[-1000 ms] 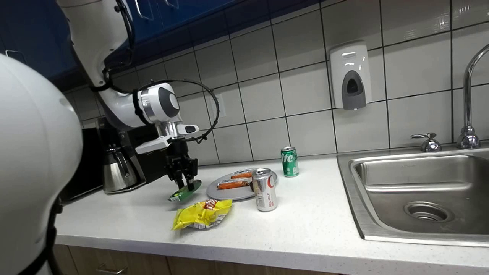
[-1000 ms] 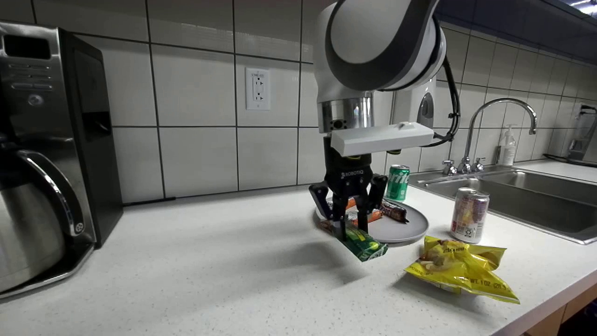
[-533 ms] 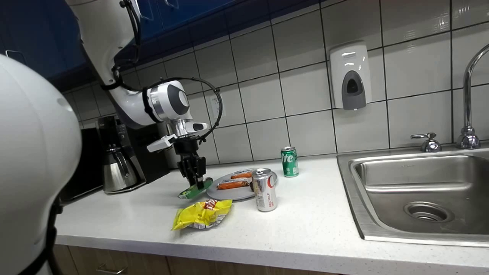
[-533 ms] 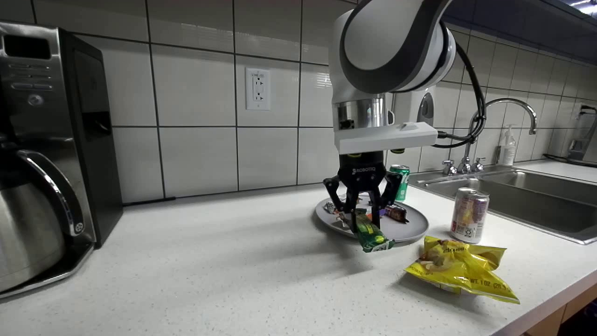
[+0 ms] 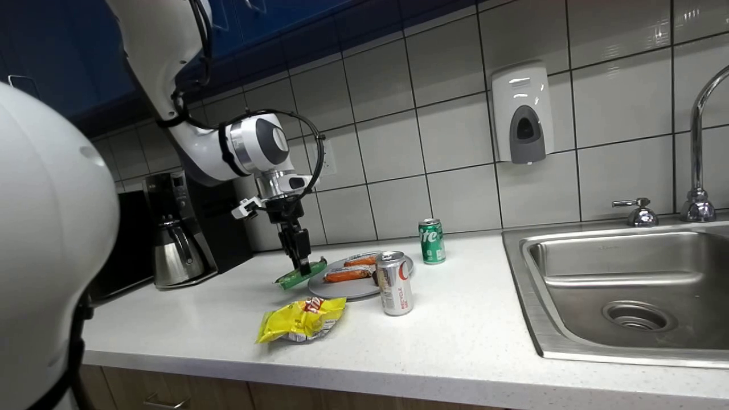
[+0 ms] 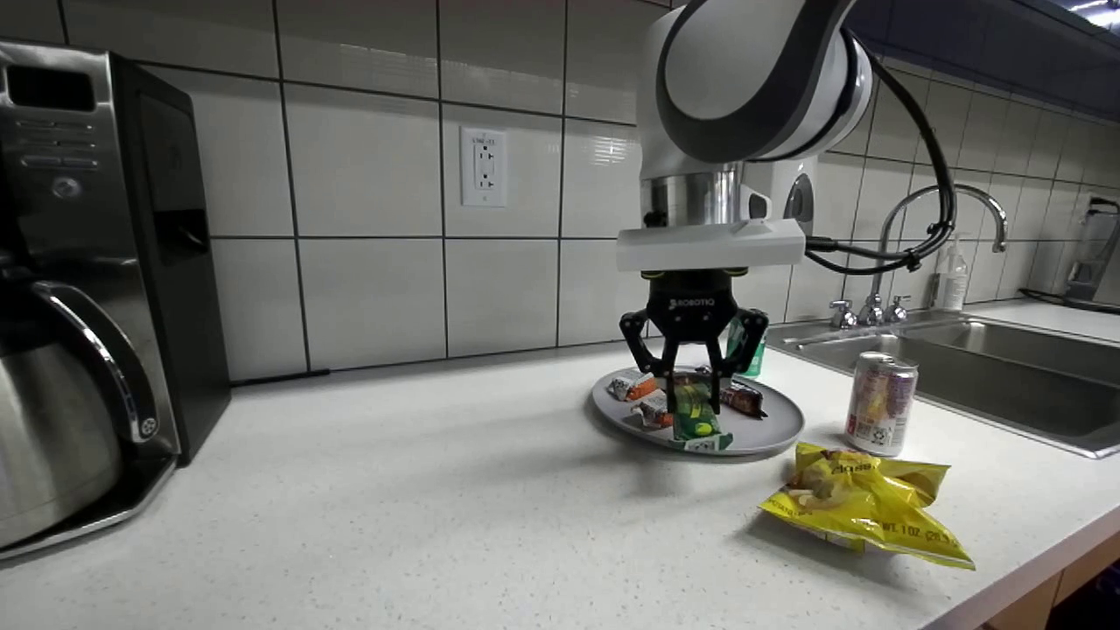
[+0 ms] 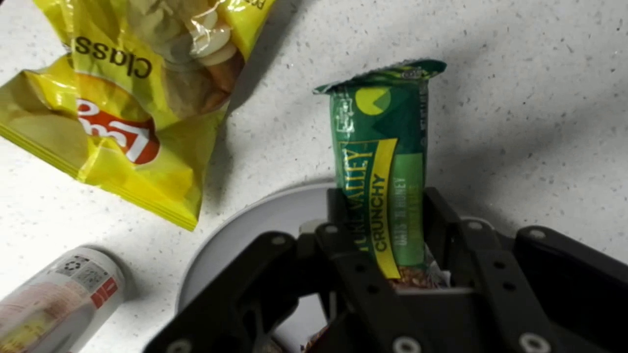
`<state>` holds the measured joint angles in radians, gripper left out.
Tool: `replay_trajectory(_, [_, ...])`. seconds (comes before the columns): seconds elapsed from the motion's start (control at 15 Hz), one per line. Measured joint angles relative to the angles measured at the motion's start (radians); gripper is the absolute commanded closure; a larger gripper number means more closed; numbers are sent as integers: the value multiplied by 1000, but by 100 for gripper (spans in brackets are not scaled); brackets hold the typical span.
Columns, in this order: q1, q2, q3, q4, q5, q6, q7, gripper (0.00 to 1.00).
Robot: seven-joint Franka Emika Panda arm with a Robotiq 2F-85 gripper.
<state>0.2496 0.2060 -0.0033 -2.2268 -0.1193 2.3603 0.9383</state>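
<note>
My gripper [image 6: 694, 408] is shut on a green granola bar [image 7: 381, 132], its fingers on either side of the wrapper. In the wrist view the bar points away from the palm, its sealed end out past the fingertips. Exterior view 1 has the bar at the left edge of a grey plate [image 6: 774, 430], exterior view 2 over the plate's near middle; whether it touches the plate I cannot tell. Two orange-wrapped bars [image 5: 346, 274] and a dark-wrapped bar [image 6: 744, 402] lie on that plate. The fingers hide part of the bar and some of the plate.
A yellow chip bag [image 6: 862, 512] and a silver can [image 5: 394, 285] stand near the plate. Behind it is a green can [image 5: 431, 242]. A coffee maker [image 6: 162, 262] is at the left, a steel sink [image 5: 521, 285] at the right, a tiled wall [image 6: 367, 166] behind.
The gripper has carried the green bar rightward and a little upward, from beside the plate to above its edge. The bar has also turned. The other objects have not moved.
</note>
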Motion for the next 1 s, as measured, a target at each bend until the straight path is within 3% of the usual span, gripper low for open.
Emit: replay_trajectory(1.0, [-66, -42, -35, -91, -117, 85, 313, 84])
